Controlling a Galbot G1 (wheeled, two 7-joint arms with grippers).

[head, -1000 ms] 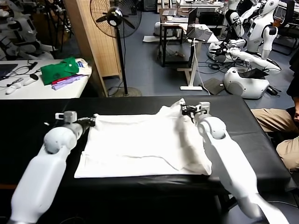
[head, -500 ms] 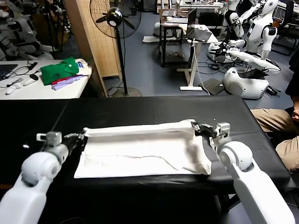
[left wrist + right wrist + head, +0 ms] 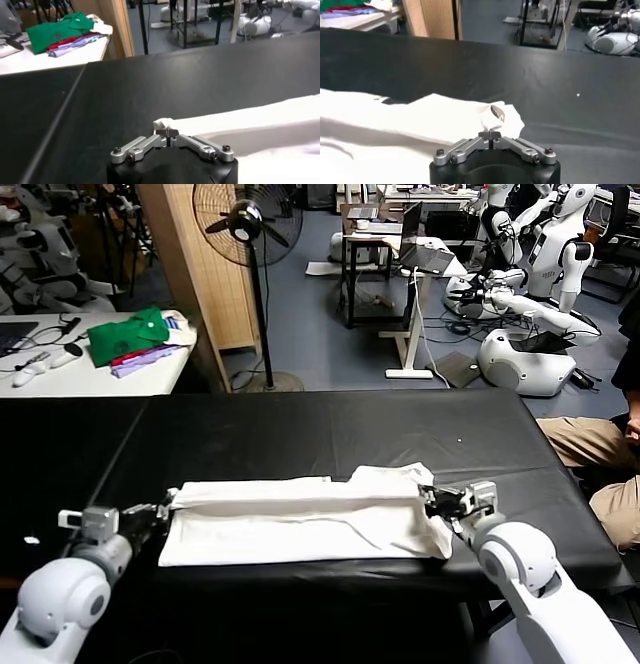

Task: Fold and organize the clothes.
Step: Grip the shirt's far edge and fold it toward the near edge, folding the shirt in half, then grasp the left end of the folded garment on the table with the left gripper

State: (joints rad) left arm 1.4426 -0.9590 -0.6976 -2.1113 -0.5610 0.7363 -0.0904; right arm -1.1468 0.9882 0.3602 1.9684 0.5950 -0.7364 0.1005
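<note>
- The black table (image 3: 300, 429) carries the work: its wide bare top gives room to drag cloth flat, and the shirt lies near its front edge, within reach of both arms.
- The white T-shirt (image 3: 300, 524) lies as a long band across the table, its far edge doubled toward the near hem; that looks like a lengthwise fold being laid, judged about midway through the job.
- The right gripper (image 3: 432, 502) sits at the band's right end, jaws clenched on a pinch of cloth, holding that corner taut so the fold lands straight.
- The left gripper (image 3: 160, 514) mirrors it at the left end, pinched tight on the other corner.
- With 2 matched grips, the folded edge stays level rather than skewed.
- The green garment (image 3: 125, 334) rests on a separate white table, well apart and untouched.
</note>
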